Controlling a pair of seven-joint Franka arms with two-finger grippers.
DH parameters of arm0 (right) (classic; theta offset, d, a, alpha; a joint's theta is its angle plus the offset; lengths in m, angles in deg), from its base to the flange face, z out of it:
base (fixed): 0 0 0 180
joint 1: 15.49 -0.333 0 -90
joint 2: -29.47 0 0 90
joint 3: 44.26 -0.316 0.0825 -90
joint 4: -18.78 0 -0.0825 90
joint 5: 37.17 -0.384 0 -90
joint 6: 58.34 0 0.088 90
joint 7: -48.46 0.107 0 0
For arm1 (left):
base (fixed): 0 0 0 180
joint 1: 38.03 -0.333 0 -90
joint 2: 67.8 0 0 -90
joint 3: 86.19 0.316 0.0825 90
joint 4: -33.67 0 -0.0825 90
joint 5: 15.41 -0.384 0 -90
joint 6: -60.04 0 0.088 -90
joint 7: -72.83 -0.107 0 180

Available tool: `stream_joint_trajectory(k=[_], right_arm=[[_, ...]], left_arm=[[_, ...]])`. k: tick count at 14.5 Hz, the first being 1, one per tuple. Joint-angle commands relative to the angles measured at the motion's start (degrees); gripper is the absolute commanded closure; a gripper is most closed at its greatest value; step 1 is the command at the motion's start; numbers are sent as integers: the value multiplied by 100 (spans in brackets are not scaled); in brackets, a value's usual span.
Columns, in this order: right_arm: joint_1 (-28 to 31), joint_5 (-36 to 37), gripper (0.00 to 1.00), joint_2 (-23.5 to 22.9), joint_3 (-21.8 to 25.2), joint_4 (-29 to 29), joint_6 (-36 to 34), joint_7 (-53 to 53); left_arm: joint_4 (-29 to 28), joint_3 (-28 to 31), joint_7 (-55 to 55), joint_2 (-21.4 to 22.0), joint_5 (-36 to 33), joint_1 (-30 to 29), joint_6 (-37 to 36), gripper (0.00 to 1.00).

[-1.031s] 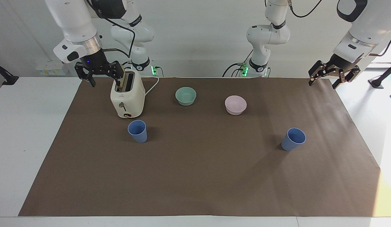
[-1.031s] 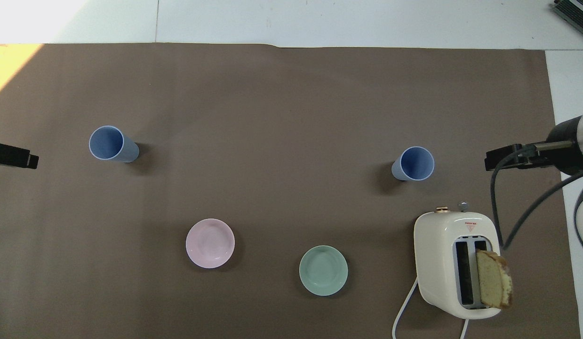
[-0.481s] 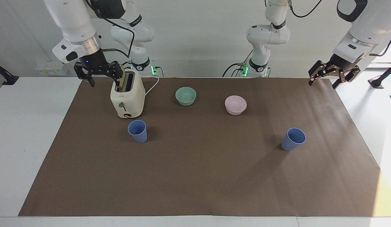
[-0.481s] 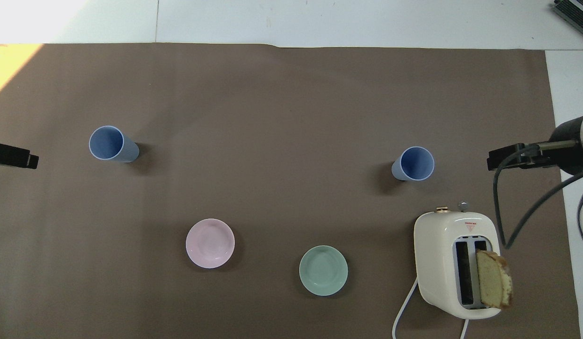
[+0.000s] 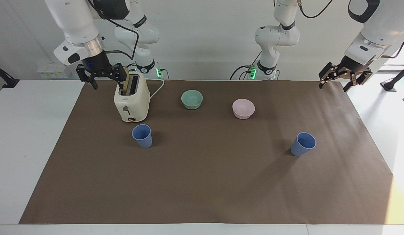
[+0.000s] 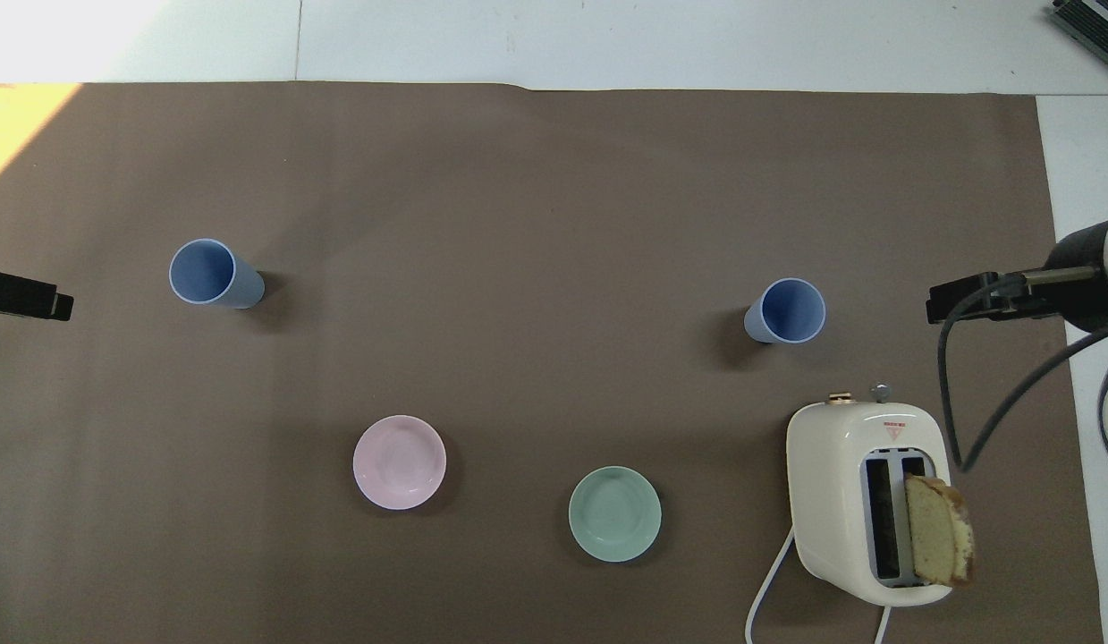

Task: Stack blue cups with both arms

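since both sets of fingers stand spread with nothing between them, the step in hand is the first reach, and doing it well means each arm taking the cup at its own end. the right gripper point(image 5: 102, 78) hangs up in the air just beside the toaster point(image 5: 131, 101), whose slot holds a slice of bread point(image 6: 938, 529); one blue cup point(image 5: 142, 135) stands upright below those fingers, close in front of the toaster. my judgement: come down clear of the toaster and straddle the cup wall squarely. the left gripper point(image 5: 343, 80) hangs over the mat's left side, and the other blue cup point(image 5: 303, 144) stands upright well apart from its fingers. the teal bowl point(image 5: 192, 99) and pink bowl point(image 5: 243, 108) lie between the grippers, out of either path.
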Motion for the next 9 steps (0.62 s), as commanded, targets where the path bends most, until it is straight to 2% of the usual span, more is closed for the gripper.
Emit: stream_joint_trajectory(k=[1, 9], right_arm=[[70, -119, 0, 94, -11, -83, 49, -138], [70, -119, 0, 94, -11, -83, 49, -147]], left_arm=[[61, -32, 34, 14, -66, -47, -56, 0], [52, -32, 25, 32, -66, -56, -135, 0]])
